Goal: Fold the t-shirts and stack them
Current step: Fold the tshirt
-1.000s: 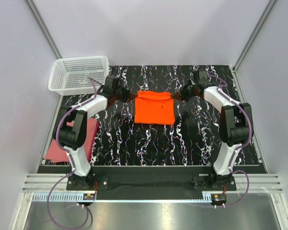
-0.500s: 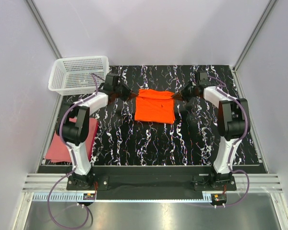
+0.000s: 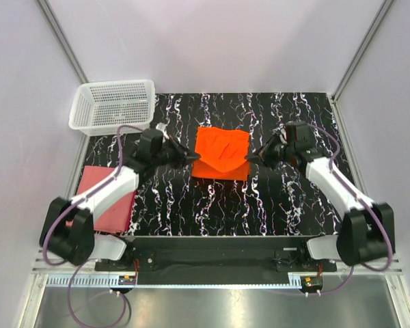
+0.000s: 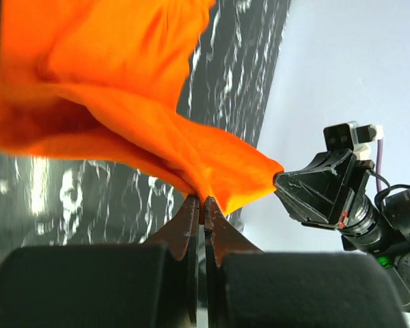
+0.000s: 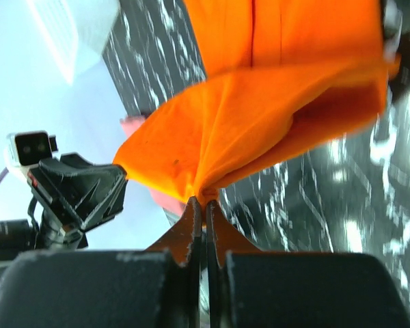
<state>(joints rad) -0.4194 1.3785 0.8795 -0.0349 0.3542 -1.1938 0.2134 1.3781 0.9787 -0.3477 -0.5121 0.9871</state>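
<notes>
orange t-shirt [image 3: 221, 153] mid-table, pinched at opposite sides | left hand [image 4: 199, 205] clenched on its left corner, right hand [image 5: 203, 203] clenched on its right corner | I hold both equally near; fold line runs hand to hand | pink-red t-shirt [image 3: 108, 198] at table's left edge

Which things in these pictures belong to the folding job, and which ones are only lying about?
Belongs to the job:
- bright orange cloth t-shirt, pinched at two edges by the left gripper and the right gripper
- dusty pink-red cloth t-shirt, lying flat at the table's left edge

Only lying about:
- white plastic mesh basket, at the far left corner
</notes>
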